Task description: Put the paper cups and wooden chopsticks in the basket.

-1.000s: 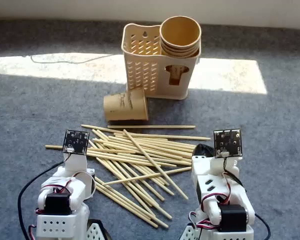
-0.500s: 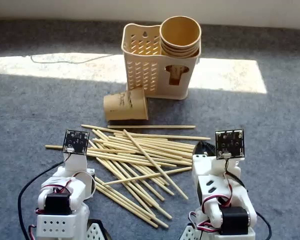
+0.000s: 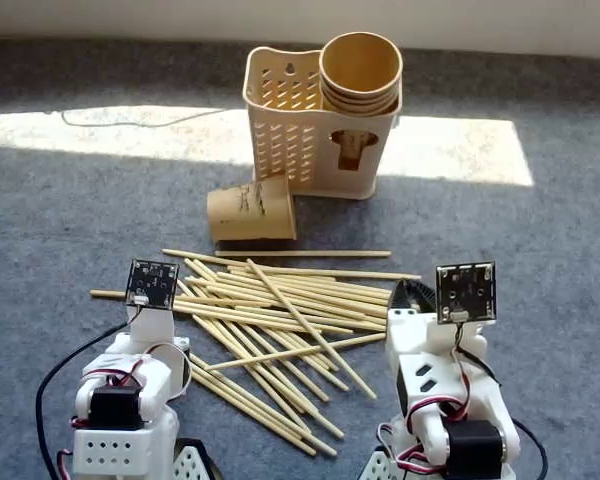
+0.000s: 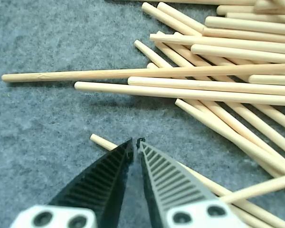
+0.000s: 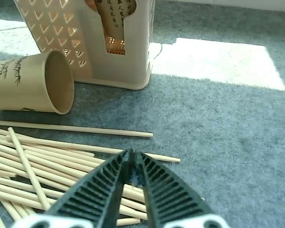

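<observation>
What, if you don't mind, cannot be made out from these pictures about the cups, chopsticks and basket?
- Number of stacked cups: high view, the basket wall hides all but their rims.
- Chopsticks count: high view, they overlap, and some ends run under an arm.
- Lying cup: right wrist view, its base is cut off by the edge.

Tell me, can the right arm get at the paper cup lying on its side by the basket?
Probably yes. Only low chopsticks lie between the right gripper and the tipped paper cup, whose open mouth faces that side. The gripper is shut and would have to open.
</observation>
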Motion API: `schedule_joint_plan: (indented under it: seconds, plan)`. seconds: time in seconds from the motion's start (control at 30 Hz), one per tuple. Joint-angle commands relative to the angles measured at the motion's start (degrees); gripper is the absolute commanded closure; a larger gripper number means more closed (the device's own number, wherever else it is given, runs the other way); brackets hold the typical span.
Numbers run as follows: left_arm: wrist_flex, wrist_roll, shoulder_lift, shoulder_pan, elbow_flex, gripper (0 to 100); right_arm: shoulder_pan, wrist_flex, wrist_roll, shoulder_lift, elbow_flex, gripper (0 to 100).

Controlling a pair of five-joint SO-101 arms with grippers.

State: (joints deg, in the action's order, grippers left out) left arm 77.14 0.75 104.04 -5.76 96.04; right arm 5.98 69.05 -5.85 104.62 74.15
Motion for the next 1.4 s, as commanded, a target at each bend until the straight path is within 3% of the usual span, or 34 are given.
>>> schedule_joint_plan:
  seconds: [0.0,0.73,1.13,1.37]
  plan:
    - [0.35,-0.09,-0.04,0.92,1.10,96,0.48,3.12,0.18,-0.48,-3.82,99.3]
    - [0.35,-0.09,-0.04,0.92,1.10,96,1.89,7.08,0.09,-1.36,-9.80,99.3]
    - [0.35,-0.09,-0.04,0.92,1.10,96,3.56,11.38,0.53,-32.84,-25.71,99.3]
    - [0.35,-0.09,-0.04,0.92,1.10,96,3.56,11.38,0.53,-39.60,-29.14,99.3]
